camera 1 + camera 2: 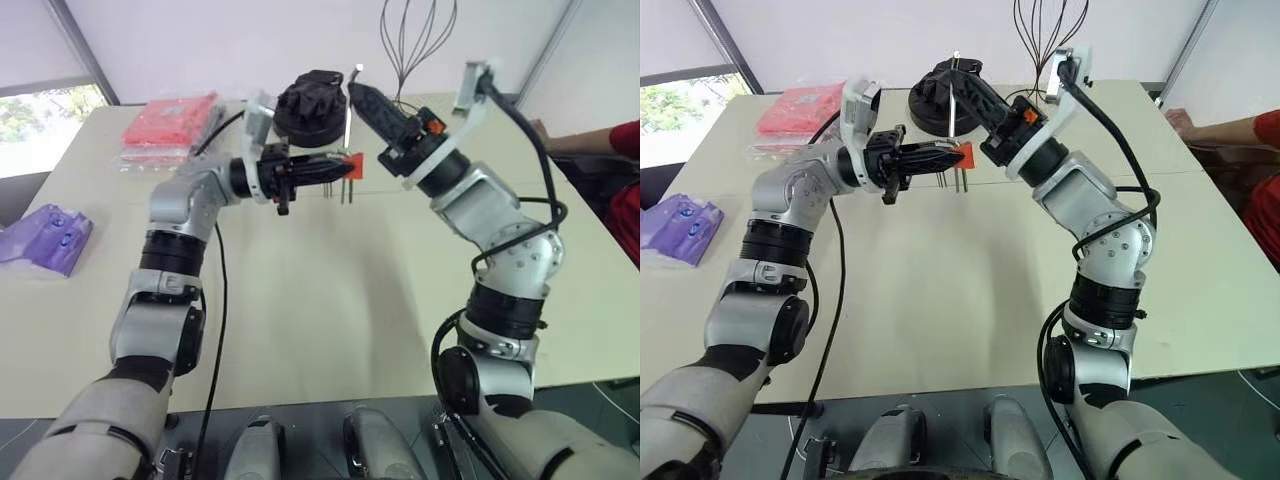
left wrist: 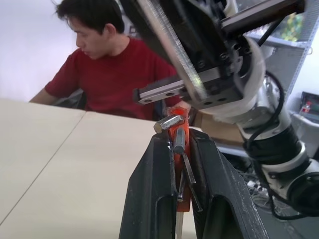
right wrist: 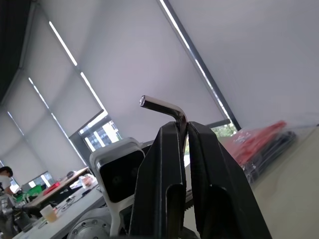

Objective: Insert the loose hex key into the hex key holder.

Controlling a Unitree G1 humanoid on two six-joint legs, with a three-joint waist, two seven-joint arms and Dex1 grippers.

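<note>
Above the table, my left gripper [image 1: 343,168] is shut on the hex key holder [image 1: 351,164], a small orange-red block. A few short keys hang down from it. In the left wrist view the holder [image 2: 179,142] sits clamped between my black fingers [image 2: 149,194]. My right gripper [image 1: 358,96] is shut on the loose hex key [image 1: 347,115], a thin silvery rod standing nearly upright. Its lower end reaches close above the holder. The right wrist view shows the key's bent end [image 3: 162,105] sticking out past the closed fingertips.
A black round object [image 1: 312,105] and a wire whisk-like thing [image 1: 415,40] stand at the table's far side. A red packaged bundle [image 1: 170,125] lies far left, a purple pack [image 1: 45,235] at the left edge. A person in red [image 2: 112,69] sits at the right.
</note>
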